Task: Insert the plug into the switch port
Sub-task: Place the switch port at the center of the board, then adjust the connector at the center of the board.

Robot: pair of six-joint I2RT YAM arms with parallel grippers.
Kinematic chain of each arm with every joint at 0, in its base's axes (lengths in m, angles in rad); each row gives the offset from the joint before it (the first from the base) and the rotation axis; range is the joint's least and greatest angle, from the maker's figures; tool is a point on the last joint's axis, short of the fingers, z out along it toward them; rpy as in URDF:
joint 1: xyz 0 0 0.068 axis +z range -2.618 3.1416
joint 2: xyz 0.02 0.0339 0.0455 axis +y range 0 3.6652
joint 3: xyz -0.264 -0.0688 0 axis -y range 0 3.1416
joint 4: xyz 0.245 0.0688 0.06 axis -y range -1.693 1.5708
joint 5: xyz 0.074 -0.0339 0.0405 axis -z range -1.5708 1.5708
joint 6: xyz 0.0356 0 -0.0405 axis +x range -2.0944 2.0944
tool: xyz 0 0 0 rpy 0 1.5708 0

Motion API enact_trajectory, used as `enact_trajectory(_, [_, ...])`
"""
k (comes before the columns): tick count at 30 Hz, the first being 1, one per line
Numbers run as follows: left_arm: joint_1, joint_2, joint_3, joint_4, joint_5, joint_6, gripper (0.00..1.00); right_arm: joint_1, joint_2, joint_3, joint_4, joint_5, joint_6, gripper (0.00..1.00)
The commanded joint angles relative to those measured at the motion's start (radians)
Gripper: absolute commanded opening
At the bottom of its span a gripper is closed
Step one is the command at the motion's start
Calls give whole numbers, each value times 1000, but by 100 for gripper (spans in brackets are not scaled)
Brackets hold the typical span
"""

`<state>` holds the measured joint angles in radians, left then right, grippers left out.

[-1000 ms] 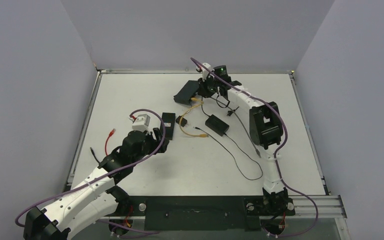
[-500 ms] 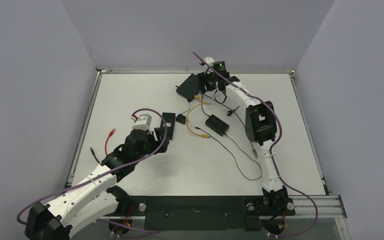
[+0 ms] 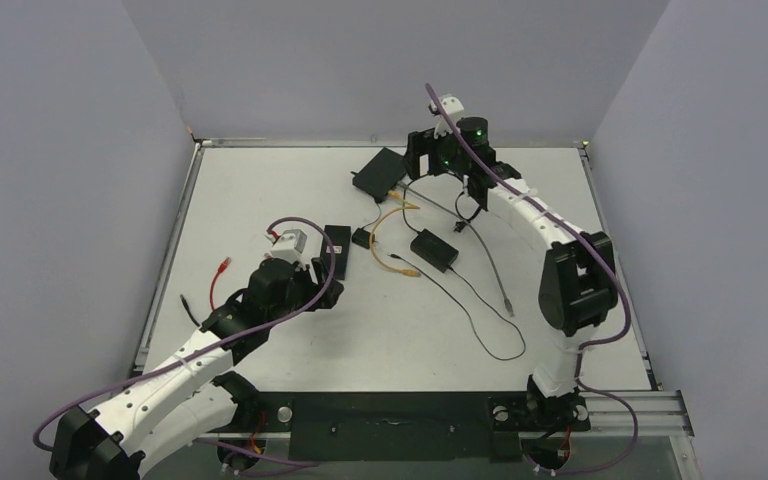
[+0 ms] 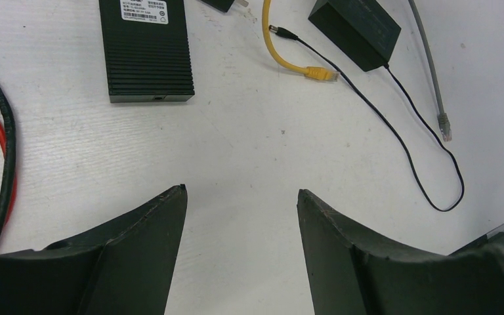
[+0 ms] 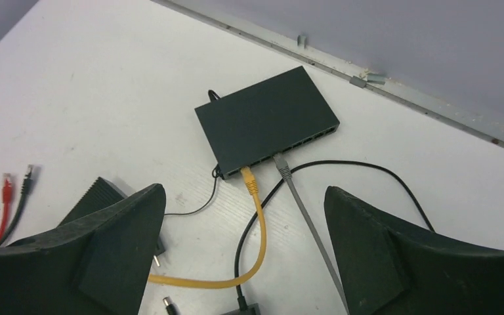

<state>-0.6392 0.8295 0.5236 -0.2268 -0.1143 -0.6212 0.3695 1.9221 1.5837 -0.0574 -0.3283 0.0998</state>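
Note:
The black switch [image 5: 266, 121] lies flat near the table's back edge, also seen from above [image 3: 378, 170]. A grey plug [image 5: 282, 165] and a yellow plug [image 5: 249, 178] both sit in ports along its front face. The grey cable [image 3: 480, 245] trails off toward the near right. My right gripper [image 5: 244, 189] hovers above and to the right of the switch [image 3: 432, 152], open, holding nothing. Over bare table, my left gripper [image 4: 241, 190] is open and empty, low at the centre left [image 3: 322, 285].
A ribbed black box [image 4: 147, 56] lies just ahead of my left gripper. A black power adapter [image 3: 433, 250] with its thin black lead, the yellow cable's free plug [image 4: 320, 73] and the grey cable's free end [image 4: 443, 125] lie mid-table. Red and black cables [image 3: 222, 268] lie at the left.
My right gripper opened from shut and rose back to the right, away from the switch. The switch shifted slightly and settled flat. The left arm has not moved.

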Motion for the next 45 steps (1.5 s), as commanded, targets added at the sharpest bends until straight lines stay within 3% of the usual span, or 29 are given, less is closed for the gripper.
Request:
enact_trajectory(1, [9,-30,47,12,52,-18,60,37,-172,-101,50,8,19,87])
enact_trajectory(8, [13,-50,44,3,61,-35,60,192,-372,-356,-35,268,-81,86])
enact_trajectory(13, [16,-85,35,-13,51,-50,60,251,-448,-535,39,296,15,83])
enact_trajectory(17, [18,-107,32,-30,42,-55,60,296,-427,-586,70,296,64,79])
enact_trajectory(29, [22,-117,29,-56,32,-60,60,395,-219,-502,83,349,109,70])
enact_trajectory(41, [28,-131,11,-63,29,-57,60,406,-58,-364,95,389,102,64])
enact_trajectory(45, [32,-135,8,-64,28,-54,60,404,-22,-341,87,388,99,58])
